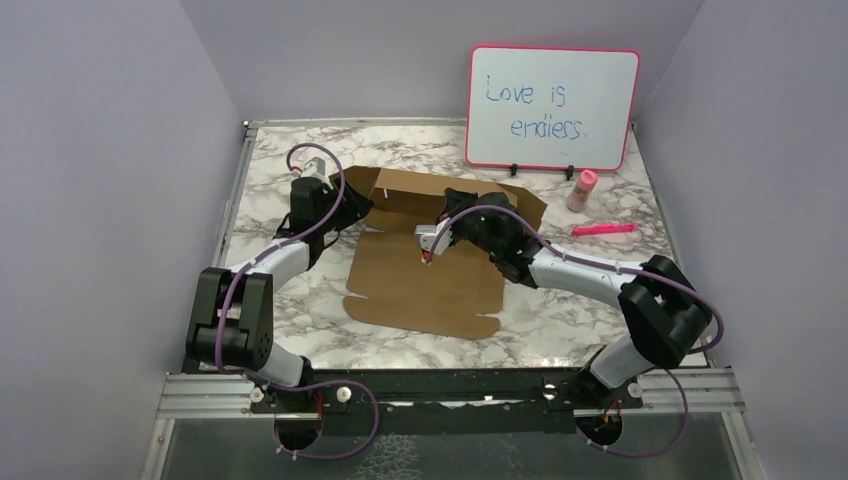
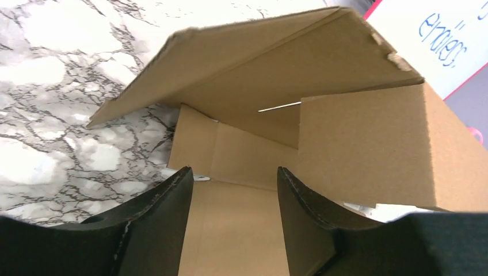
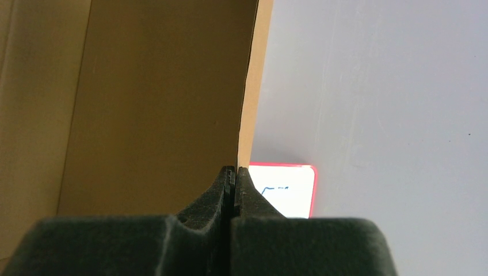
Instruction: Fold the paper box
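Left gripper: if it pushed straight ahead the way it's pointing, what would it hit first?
Most likely the paper box: the left gripper is open, low over its base panel, and an upright cardboard fold stands straight ahead. How far off is unclear.

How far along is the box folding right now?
Early stage. Done: the far panels of the paper box stand up from the table. In hand: the right claw, shut, has its tips at the edge of an upright panel; the left claw is open by the raised left rear corner. Left: the near half lies flat, its flaps unfolded, and nothing is closed into a box.
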You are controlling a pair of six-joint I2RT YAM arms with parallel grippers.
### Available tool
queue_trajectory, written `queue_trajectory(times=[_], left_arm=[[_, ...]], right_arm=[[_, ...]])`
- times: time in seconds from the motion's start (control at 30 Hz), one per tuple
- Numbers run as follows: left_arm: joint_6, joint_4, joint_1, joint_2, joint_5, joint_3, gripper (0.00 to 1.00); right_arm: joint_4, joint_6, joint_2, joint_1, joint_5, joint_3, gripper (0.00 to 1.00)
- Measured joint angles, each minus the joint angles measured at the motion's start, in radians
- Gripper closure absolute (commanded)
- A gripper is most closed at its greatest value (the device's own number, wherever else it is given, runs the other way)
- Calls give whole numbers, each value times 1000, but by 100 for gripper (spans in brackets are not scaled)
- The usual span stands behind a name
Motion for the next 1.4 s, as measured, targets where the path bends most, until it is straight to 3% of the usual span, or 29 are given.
queue_trajectory(times=[0.33, 0.87, 1.03, 1.4], left_arm=[[-3, 72, 3, 30, -55, -35, 37], [-48, 203, -10, 249, -58, -31, 38], [-39, 230, -47, 258, -39, -20, 44], [2, 259, -76, 224, -21, -20, 45]], right_arm=[[13, -5, 11, 8, 23, 0, 99], [13, -5, 13, 10, 31, 0, 99], [14, -5, 16, 10, 39, 0, 99], [26, -4, 18, 10, 60, 0, 99]])
